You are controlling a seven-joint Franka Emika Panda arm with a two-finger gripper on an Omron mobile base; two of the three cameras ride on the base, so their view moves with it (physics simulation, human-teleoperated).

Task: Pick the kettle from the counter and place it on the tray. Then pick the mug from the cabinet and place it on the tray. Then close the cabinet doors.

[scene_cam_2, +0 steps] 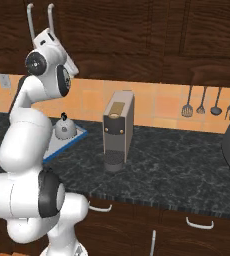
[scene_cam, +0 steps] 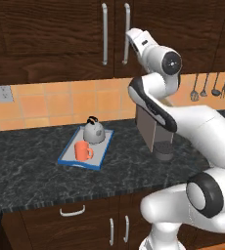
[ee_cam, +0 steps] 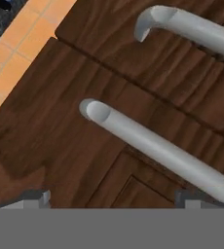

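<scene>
Kettle (scene_cam: 94, 130): squat silver-grey dome, black knob and handle on top, seated at the far end of the tray (scene_cam: 68, 155). Mug (scene_cam: 82, 151): small orange-red cylinder, side handle turned right, placed on the same tray just in front of the kettle. Tray itself flat and rectangular, blue rim around a pale grey floor, lying on the counter (scene_cam: 26, 166) of dark speckled marble-look stone. Cabinet doors (scene_cam: 56, 34) tall, dark brown, wood-grained, both shut flush (seam between them narrow), each fitted with a long round silver bar handle (scene_cam: 104, 34). Gripper (ee_cam: 114, 197) held up close to the door fronts, jaws spread wide, nothing between them, small dark tips flanking the nearer handle (ee_cam: 153, 146) in the hand view. Boxy grey-brown coffee machine (scene_cam_2: 118, 127) upright on the counter to the right of the tray, against an orange tiled wall (scene_cam: 46, 105).
</scene>
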